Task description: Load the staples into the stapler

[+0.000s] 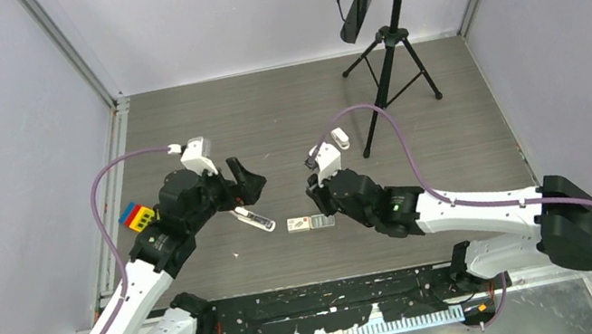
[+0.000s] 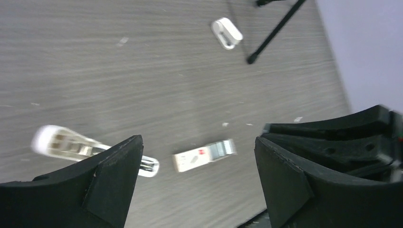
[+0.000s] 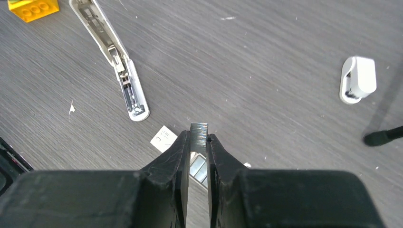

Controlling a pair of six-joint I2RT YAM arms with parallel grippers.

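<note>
1. My left claw (image 1: 244,181) is open wide. It holds nothing and hangs over the table (image 1: 454,148).
2. My right claw (image 3: 198,140) is pinched narrow on a strip of staples (image 3: 199,128). The thin silver strip sticks up between the two black fingers (image 3: 173,161).
3. The stapler (image 3: 114,61) lies on the table, folded open and long, with its metal inside showing. It is just below my left claw in the top view.
4. The staple box (image 1: 299,223) lies flat on the table, between the stapler and my right claw. It is white with a bit of red.
5. The grey tray (image 2: 223,148) is slid partway out of the box.
6. A small stapler (image 3: 358,79) sits farther back, well apart from the rest.
7. A yellow block (image 3: 33,7) is near the far end of the stapler.
</note>
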